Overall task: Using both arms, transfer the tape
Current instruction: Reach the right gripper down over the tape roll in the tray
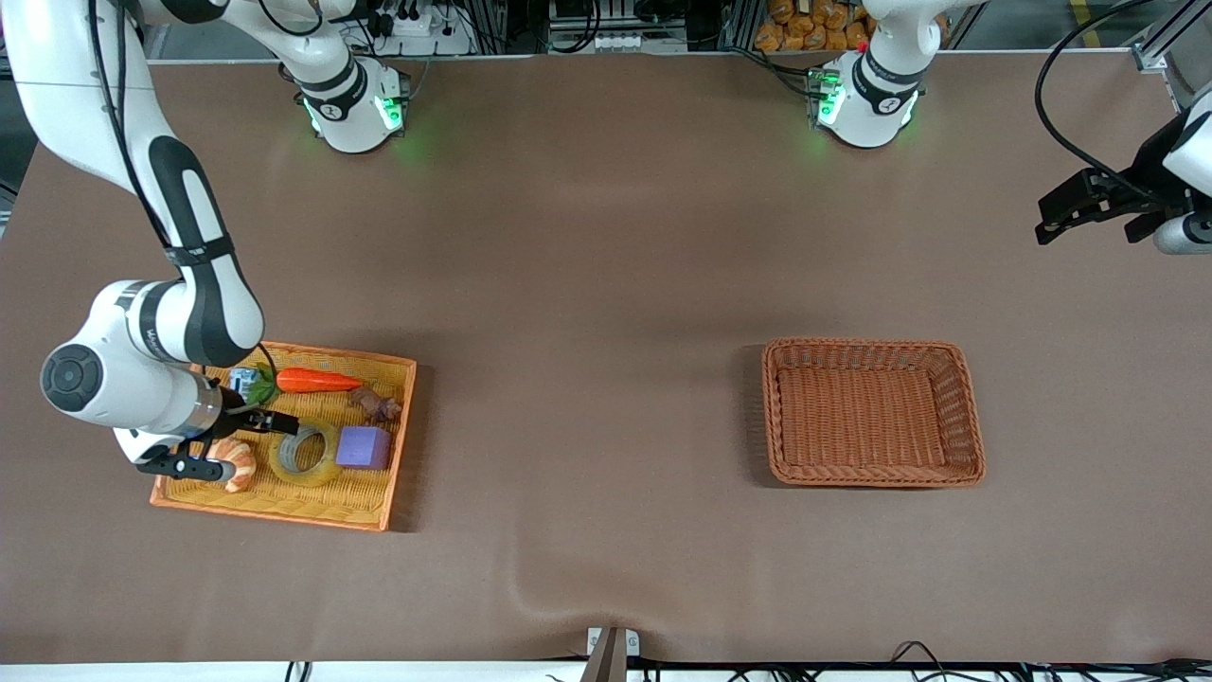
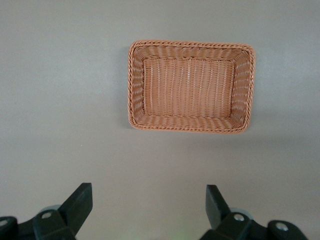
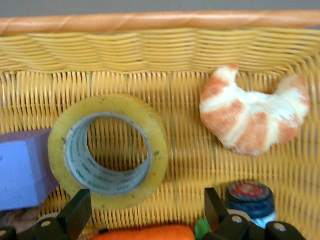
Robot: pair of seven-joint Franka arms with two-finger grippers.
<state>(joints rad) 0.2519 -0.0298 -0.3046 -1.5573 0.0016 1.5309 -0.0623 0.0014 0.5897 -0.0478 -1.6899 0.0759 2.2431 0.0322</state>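
Two white arms here, glossy shells with black bands at the joints. Green lights glow on both round bases. A thin black cable trails along the right arm, strapped on. The left arm carries a looping black cable. Black grippers, silver screws showing.

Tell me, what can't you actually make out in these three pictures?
- Croissant: front view, partly hidden by the right gripper.
- Small blue-capped bottle: label too blurred to read in the right wrist view; the right arm covers most of it in the front view.
- Brown lump beside the carrot: too small to identify.
- Left gripper: arm cut off by the front view's edge.
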